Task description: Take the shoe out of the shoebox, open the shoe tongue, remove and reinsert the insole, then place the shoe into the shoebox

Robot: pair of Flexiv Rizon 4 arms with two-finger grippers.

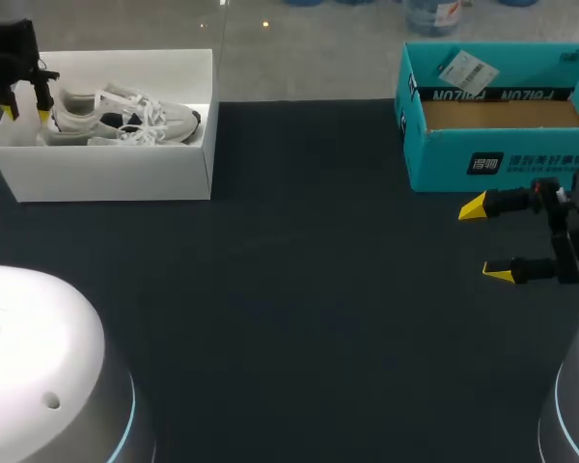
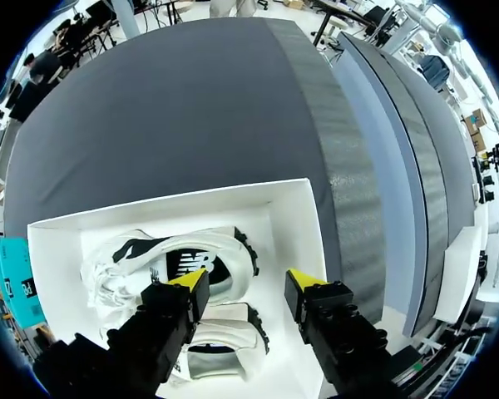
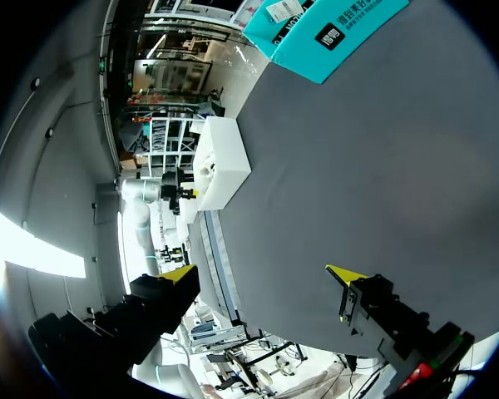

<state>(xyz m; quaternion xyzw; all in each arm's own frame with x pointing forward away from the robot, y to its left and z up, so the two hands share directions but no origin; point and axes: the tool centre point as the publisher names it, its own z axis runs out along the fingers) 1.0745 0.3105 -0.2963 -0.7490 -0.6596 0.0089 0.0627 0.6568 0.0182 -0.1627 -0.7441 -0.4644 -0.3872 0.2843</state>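
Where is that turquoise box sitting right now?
In the head view the turquoise box sits at the table's far right, just beyond the right pincer, opposite the white box at left.

Print entry. We are seeing markings on the teal box [image 1: 444, 172] at the far right. A black square mark with a line of dark characters beside it is showing on its near wall. Dark lettering is running upside down along its inner edge. We are not transcribing either.

A white sticker [image 1: 468, 69] with barcode-like lines is lying on its flap, too small to read.

A black logo is showing on the side of the shoe [image 2: 201, 251] in the white shoebox [image 1: 106, 178], far left.
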